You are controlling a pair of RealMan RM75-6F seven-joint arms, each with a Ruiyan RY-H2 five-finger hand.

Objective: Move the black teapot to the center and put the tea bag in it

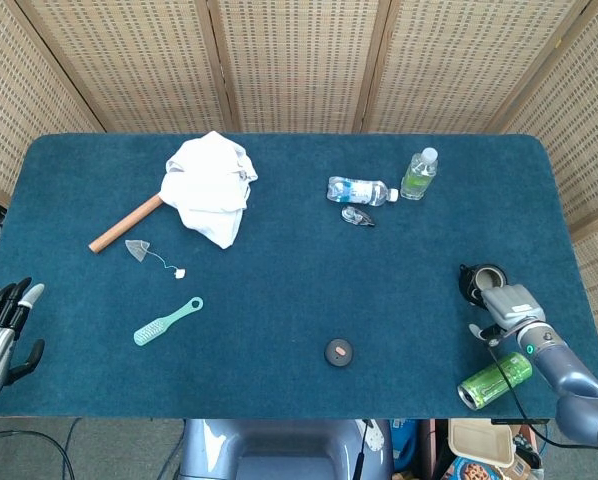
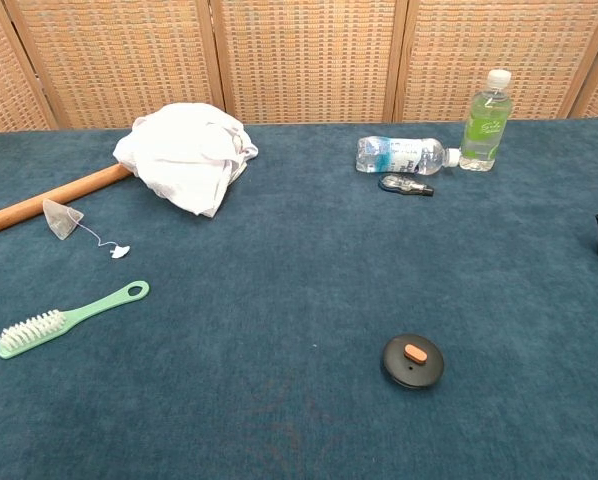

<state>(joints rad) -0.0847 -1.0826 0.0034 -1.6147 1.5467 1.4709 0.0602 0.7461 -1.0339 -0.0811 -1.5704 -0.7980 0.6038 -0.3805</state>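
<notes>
At the surface's right edge: teapot (image 1: 481,282) open, lid (image 1: 338,351) apart | my right hand (image 1: 506,305) touching teapot, grip unclear | tea bag (image 1: 137,248) far left | my left hand (image 1: 1,330) empty, fingers apart

The left hand (image 1: 1,330) shows only in the head view, low at the left edge, with its dark fingers (image 1: 9,297) stretched out side by side and pointing away from the robot, the thumb standing apart; it holds nothing. The right hand (image 1: 509,306) sits low on the right of the same view, its grey back turned up, on a grey forearm (image 1: 569,378) that runs to the lower right corner. How its fingers lie cannot be told.
</notes>
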